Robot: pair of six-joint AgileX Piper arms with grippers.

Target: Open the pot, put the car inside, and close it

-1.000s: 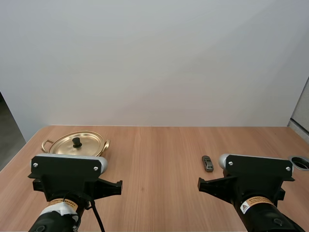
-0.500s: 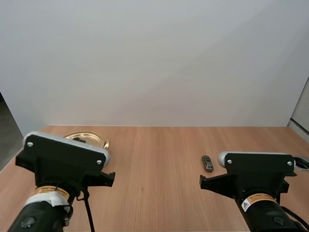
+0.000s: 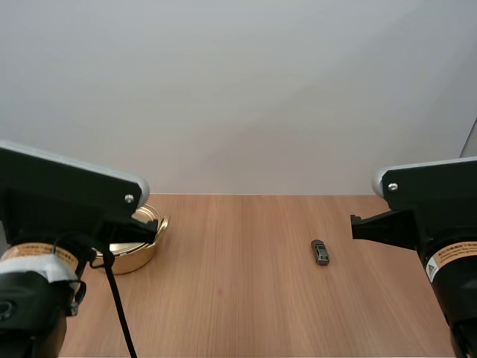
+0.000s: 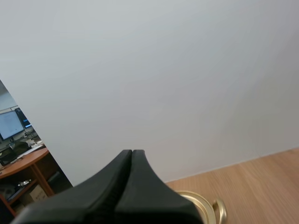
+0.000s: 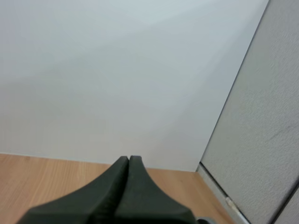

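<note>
Sitting on the light wooden desk (image 3: 238, 298), the tiny dark grey car (image 3: 320, 252) is well apart from the shiny gold pot (image 3: 133, 257) at the far left. Left gripper (image 4: 132, 151) and right gripper (image 5: 129, 157) are both pinched closed, holding nothing. Plain white wall (image 3: 238, 97) behind.

Wooden surface (image 3: 238, 306), gold pot (image 3: 133, 253) near its far left corner, partly behind the left arm (image 3: 67, 195), small dark car (image 3: 320, 252) well apart, toward the right edge.
</note>
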